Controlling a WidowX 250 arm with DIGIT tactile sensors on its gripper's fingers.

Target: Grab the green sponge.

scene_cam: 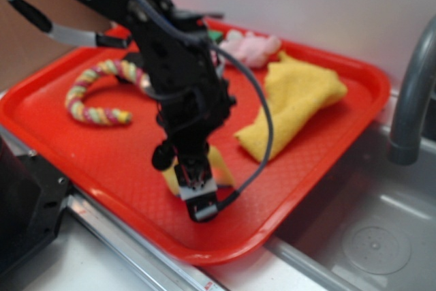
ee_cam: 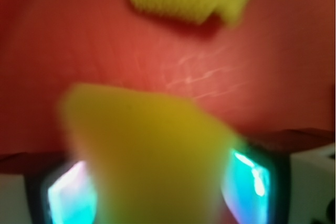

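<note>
We find the end effector (scene_cam: 197, 192) down at the tray's (scene_cam: 61, 138) 6 o'clock edge, its pads open around the green sponge (ee_cam: 147, 150), which sits between them. The yellow cloth (scene_cam: 293, 103) lies apart at 2 o'clock. We judge slippage the risk: soft foam compresses, and an off-centre hold could let it twist free.

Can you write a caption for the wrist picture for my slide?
Close-up: yellow sponge between the gripper jaws above the red tray.
</note>
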